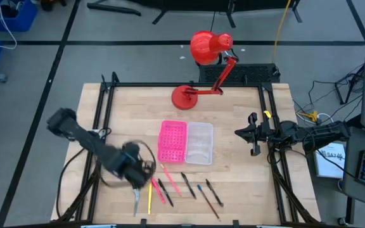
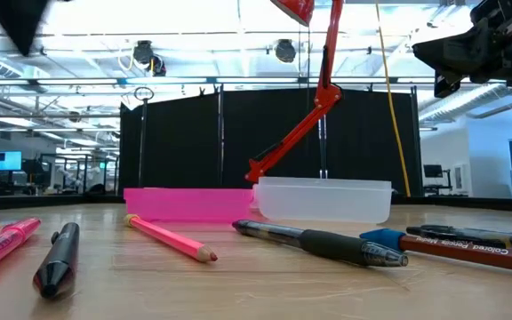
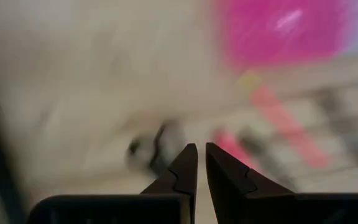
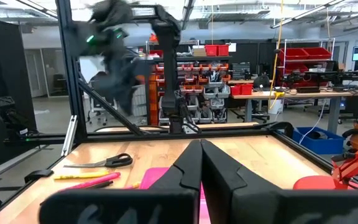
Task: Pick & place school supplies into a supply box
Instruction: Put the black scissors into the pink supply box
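Nothing looks packed yet: the box (image 1: 199, 143) at frame centre seems empty, with pens (image 1: 189, 185) and scissors (image 1: 135, 201) lying below it. Left gripper (image 1: 146, 170), jaws nearly closed and empty, hangs lower left; right gripper (image 1: 244, 133), likewise, waits at right.

High view looks straight down; low view sits at tabletop level — both share the supply box (image 1: 186, 142).

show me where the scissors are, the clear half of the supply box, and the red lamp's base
scissors (image 4: 106, 162): right wrist view, on the black handles.
clear half of the supply box (image 1: 199, 143): high view, on its bare floor.
red lamp's base (image 1: 184, 96): high view, on the middle of the round foot.
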`<state>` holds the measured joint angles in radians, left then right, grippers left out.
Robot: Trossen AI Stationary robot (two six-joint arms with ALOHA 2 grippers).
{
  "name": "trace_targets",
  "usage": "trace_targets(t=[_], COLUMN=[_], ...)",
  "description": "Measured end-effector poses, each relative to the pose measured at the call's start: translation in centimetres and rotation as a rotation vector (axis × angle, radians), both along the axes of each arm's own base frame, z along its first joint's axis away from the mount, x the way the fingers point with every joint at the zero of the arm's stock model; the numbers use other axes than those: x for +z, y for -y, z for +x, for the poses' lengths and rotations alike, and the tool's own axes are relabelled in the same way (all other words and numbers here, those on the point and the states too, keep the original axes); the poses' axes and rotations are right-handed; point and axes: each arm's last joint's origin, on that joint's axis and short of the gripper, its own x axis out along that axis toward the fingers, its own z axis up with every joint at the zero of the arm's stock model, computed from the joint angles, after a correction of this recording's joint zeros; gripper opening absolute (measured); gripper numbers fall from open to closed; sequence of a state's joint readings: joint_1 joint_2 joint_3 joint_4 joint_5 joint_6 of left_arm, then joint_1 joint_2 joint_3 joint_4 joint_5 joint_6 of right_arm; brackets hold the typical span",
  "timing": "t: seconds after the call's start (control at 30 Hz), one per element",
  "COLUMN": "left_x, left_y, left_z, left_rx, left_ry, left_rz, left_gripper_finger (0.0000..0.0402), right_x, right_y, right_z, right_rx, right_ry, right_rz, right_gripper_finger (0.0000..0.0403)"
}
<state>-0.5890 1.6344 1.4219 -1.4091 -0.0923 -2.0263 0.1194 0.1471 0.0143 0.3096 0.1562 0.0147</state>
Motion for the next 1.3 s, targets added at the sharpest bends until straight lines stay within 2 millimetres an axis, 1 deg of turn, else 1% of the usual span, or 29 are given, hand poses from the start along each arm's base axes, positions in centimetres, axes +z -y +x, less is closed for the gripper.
trace_targets(t=[0.07, 0.13, 0.2, 0.27, 0.4, 0.5, 0.57, 0.63, 0.77, 0.97, 1.13, 1.3], left_x=[-1.2, -2.2, -3.1, -3.7, -4.5, -5.1, -5.6, -6.3, -8.2, -10.6, -12.3, -13.3], left_y=[1.5, 2.7, 3.6, 4.1, 4.6, 4.4, 4.3, 3.9, 3.2, 2.6, 2.1, 1.6], left_z=[0.4, 0.7, 1.0, 1.3, 2.1, 2.6, 2.8, 2.8, 2.6, 1.4, 1.2, 0.8], left_rx=[0.016, -0.005, -0.017, -0.017, -0.031, -0.029, -0.022, -0.011, -0.001, 0.009, 0.004, 0.004], left_ry=[-0.088, -0.13, -0.132, -0.102, -0.032, -0.044, -0.064, -0.074, -0.1, -0.151, -0.125, -0.136], left_rz=[-0.053, -0.097, -0.108, -0.101, -0.086, -0.079, -0.065, -0.065, -0.092, -0.124, -0.131, -0.136], left_gripper_finger=[0.0042, 0.0044, 0.0056, 0.0079, 0.0147, 0.0195, 0.0218, 0.0231, 0.0238, 0.0239, 0.0239, 0.0239], right_x=[0.0, -0.1, -0.2, -0.3, -0.6, -0.6, -0.7, -0.8, -0.8, -0.8, -0.7, -0.7], right_y=[0.0, 0.0, 0.0, 0.0, 0.0, 0.0, 0.0, 0.0, 0.0, 0.0, 0.0, 0.0], right_z=[0.0, 0.0, 0.0, 0.0, 0.1, 0.1, 0.1, 0.1, 0.1, 0.1, 0.1, 0.1], right_rx=[0.003, 0.007, 0.011, 0.013, 0.016, 0.018, 0.019, 0.019, 0.019, 0.019, 0.019, 0.019], right_ry=[-0.001, -0.008, -0.018, -0.031, -0.056, -0.058, -0.067, -0.076, -0.076, -0.075, -0.069, -0.07], right_rz=[0.008, 0.026, 0.047, 0.067, 0.091, 0.105, 0.114, 0.119, 0.119, 0.116, 0.114, 0.113], right_gripper_finger=[0.0, 0.0, 0.0, 0.0, 0.0, 0.0, 0.0, 0.0, 0.0, 0.0, 0.0, 0.0])
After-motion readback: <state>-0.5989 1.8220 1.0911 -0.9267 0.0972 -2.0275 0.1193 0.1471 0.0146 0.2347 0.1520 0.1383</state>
